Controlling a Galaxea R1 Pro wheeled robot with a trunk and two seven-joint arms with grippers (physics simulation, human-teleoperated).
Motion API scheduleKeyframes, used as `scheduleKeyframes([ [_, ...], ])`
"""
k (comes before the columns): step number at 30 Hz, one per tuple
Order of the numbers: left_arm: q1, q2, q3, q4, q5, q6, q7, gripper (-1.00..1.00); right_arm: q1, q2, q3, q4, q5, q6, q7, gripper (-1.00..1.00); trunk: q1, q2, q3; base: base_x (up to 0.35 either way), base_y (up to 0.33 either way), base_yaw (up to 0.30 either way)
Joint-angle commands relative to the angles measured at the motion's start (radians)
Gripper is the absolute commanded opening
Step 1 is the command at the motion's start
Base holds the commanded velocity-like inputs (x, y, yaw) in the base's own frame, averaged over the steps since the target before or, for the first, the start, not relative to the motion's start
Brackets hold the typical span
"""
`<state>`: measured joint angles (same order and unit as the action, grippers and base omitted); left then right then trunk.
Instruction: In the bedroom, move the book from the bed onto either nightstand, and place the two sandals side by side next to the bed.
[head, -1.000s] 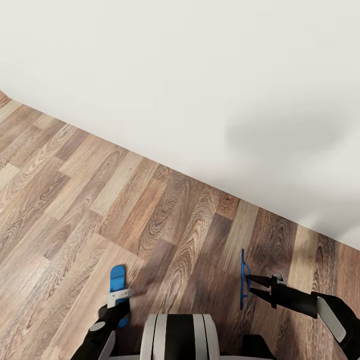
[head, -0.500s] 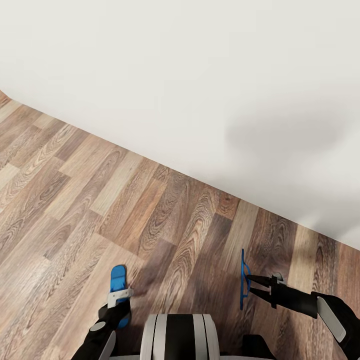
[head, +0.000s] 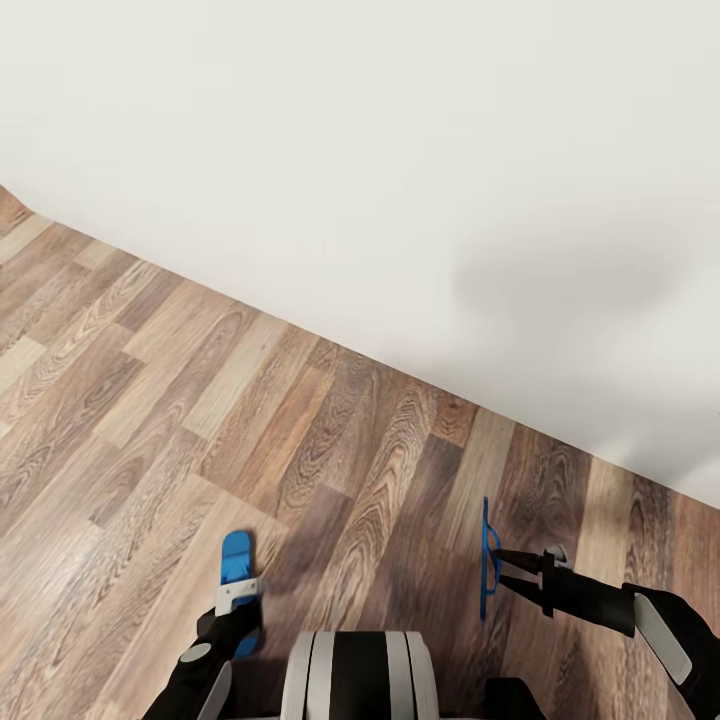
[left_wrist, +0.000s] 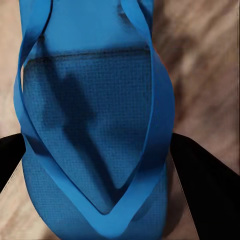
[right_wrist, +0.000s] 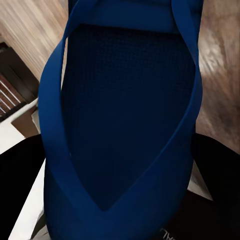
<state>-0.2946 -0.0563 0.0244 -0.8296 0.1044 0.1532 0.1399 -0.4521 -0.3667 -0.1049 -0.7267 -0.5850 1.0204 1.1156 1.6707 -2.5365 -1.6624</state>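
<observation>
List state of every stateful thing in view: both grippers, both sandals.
Left gripper: shut on the left bright-blue flat sandal.
Left bright-blue flat sandal: held lying flat, above the wood-plank floor.
Right gripper: shut on the right bright-blue sandal.
Right bright-blue sandal: held on edge, seen edge-on.

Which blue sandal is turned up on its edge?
The sandal in the right gripper: that sandal shows as a thin blue line. The left gripper's sandal shows its flat face.

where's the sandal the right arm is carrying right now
In the head view it's low on the right: the right gripper holds the blue sandal edge-on above the wood floor, close to the white wall.
</observation>
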Motion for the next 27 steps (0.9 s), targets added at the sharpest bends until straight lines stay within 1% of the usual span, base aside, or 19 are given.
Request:
scheduleKeyframes([
  [1,0.0,0.0,0.001,-0.002,0.011,0.005,0.002,-1.0,0.0,0.0,-0.001,0.0,0.004,0.003,0.005,-1.0,-0.001,0.0,0.003,0.0,0.0,0.0],
  [27,0.0,-0.001,0.0,-0.002,0.011,0.005,0.002,-1.0,0.0,0.0,0.0,0.0,0.004,0.003,0.006,-1.0,-0.012,0.006,0.104,0.0,0.0,0.0],
])
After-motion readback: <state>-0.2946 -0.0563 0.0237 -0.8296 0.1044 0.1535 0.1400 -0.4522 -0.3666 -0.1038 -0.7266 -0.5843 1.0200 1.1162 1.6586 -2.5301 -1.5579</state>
